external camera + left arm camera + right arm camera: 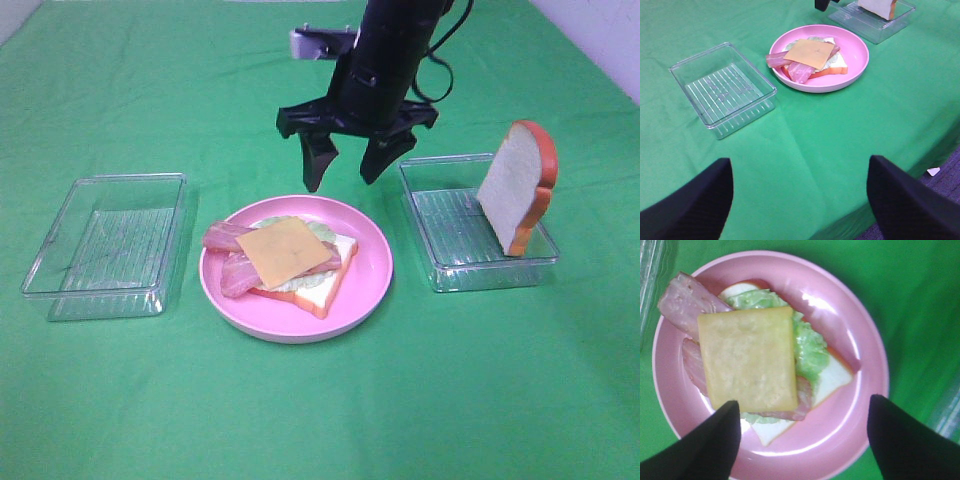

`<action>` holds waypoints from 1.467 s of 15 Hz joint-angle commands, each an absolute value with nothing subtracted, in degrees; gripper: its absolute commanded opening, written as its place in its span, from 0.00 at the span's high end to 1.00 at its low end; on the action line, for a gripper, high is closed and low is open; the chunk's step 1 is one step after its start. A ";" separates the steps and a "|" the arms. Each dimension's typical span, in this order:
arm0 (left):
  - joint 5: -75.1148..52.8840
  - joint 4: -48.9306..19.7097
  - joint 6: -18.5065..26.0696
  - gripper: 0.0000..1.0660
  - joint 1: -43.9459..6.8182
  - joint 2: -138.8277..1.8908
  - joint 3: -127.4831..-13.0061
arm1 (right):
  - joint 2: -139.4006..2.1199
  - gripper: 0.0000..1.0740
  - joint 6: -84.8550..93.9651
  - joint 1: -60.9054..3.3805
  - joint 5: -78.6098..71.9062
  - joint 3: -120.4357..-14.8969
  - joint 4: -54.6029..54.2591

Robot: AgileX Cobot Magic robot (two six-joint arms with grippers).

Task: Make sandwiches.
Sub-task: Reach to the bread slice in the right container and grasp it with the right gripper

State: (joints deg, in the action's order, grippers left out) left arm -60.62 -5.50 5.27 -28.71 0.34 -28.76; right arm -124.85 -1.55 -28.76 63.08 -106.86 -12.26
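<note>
An open sandwich sits on the pink plate: a bread slice with lettuce, bacon strips and a cheese square on top. It shows in the left wrist view and the right wrist view. A second bread slice stands upright in the right clear tray. My right gripper is open and empty, hovering above the plate's far edge. My left gripper is open and empty, well away from the plate, over the green cloth.
A clear empty tray lies left of the plate; it also shows in the left wrist view. Green cloth covers the table. The table's edge and the floor show in the left wrist view.
</note>
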 commanded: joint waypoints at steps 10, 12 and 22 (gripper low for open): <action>-59.99 -5.96 5.04 0.33 -28.88 1.38 -28.71 | -111.67 0.31 -3.38 -12.61 70.70 -107.03 0.00; -59.99 -5.96 5.04 0.33 -28.88 1.38 -28.71 | -113.45 0.30 -3.44 -12.61 71.22 -107.03 0.69; -59.99 -5.96 5.04 0.33 -28.88 1.38 -28.71 | -124.96 0.29 -7.10 -8.65 70.82 -107.03 2.29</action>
